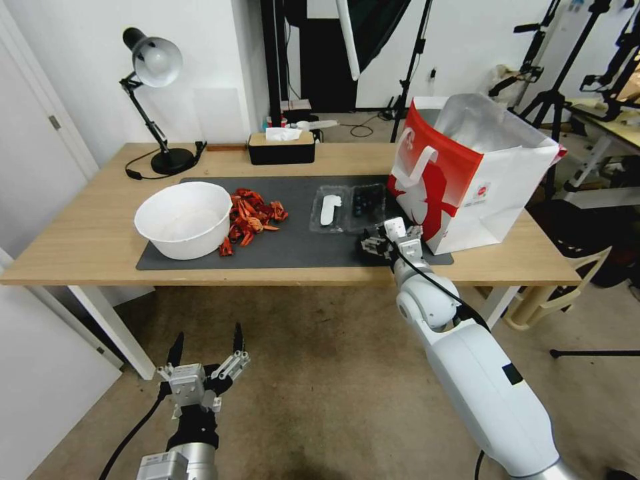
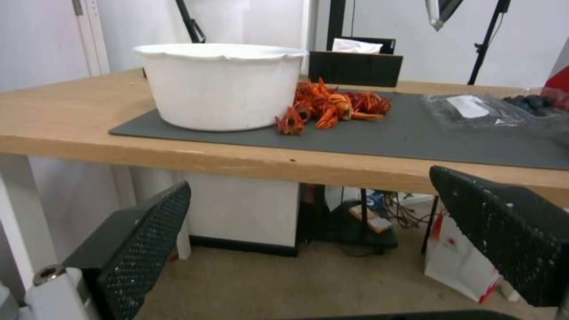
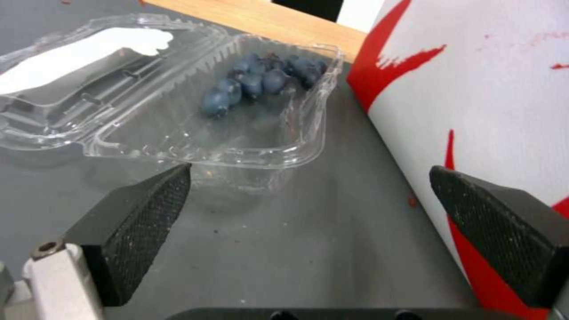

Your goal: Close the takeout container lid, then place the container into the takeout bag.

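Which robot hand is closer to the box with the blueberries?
The right one. The right gripper hangs open over the mat just in front of the takeout container, while the left gripper waits open below the table's edge.

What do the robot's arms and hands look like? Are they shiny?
The right arm is smooth, glossy white with rounded joints, a small black patch and a black cable along it. The left arm shows a silvery metal wrist and its own black cable. Each hand, left hand and right hand, has a grey metal body and two black fingers with bumpy, net-patterned pads.
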